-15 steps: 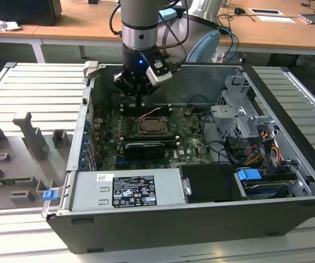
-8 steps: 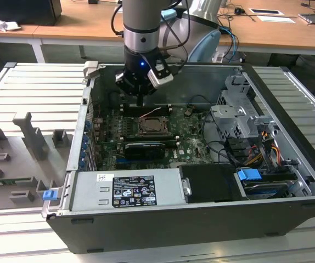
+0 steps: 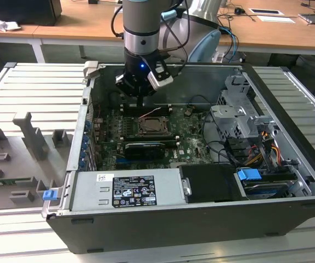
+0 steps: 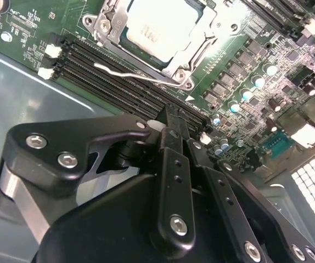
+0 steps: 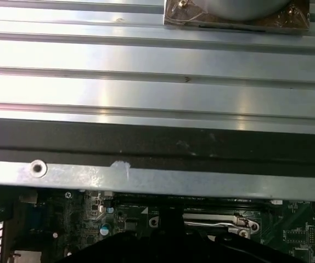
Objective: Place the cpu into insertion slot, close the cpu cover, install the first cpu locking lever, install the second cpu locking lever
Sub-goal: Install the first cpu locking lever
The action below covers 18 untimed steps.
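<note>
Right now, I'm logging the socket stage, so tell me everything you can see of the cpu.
The cpu is a small flat square with a pale grey, matte metal top and faint print. It lies flat in the insertion slot on the green motherboard, beside the long black memory slots. The silvery cpu cover frames it and seems to rest on its edges. The end effector hangs apart from it, over those slots.

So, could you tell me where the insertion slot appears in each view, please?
Exterior view: the insertion slot sits mid-board inside the open case.
Second wrist view: its silvery rim frames the cpu, beyond the black memory slots.
First wrist view: apparently just a strip of that rim, past the case wall.
Shared landmark: the green motherboard.
</note>
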Tool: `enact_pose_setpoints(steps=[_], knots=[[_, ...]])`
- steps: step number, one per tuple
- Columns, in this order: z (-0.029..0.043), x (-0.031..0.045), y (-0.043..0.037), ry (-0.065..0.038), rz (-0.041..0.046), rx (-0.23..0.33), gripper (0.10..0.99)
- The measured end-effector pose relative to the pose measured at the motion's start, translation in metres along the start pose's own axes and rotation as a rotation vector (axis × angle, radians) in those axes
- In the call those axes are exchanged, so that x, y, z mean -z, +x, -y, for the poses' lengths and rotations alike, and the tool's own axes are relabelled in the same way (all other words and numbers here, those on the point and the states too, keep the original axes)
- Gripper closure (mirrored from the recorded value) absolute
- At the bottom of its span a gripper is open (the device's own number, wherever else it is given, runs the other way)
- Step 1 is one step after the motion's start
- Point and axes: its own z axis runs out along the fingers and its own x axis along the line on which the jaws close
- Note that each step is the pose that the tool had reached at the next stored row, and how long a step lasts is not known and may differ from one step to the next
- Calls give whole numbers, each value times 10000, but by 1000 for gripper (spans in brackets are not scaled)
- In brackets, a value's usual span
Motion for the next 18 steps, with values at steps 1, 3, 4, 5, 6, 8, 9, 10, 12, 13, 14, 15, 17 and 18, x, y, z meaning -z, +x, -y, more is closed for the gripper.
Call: enact_pose_setpoints(steps=[1, 3, 4, 5, 6, 8, 9, 10, 12, 13, 14, 15, 17, 18], knots=[[1, -10, 0, 0, 0, 1, 980], [4, -38, -3, 0, 0, 3, 980], [5, -45, -8, -1, 0, 5, 980], [6, -52, -25, 0, -2, 5, 980], [7, -56, -40, 0, -1, 9, 980], [10, -68, -88, 0, -2, 27, 980], [11, -73, -110, -1, -3, 28, 980], [14, -87, -139, -2, -2, 29, 980], [15, -103, -142, 0, -2, 27, 980], [16, -107, -142, -1, -2, 29, 980], [16, -109, -142, 1, -3, 28, 980], [17, -111, -142, 2, -4, 27, 980], [17, -116, -143, 1, -3, 28, 980], [17, -121, -143, 0, -2, 29, 980]])
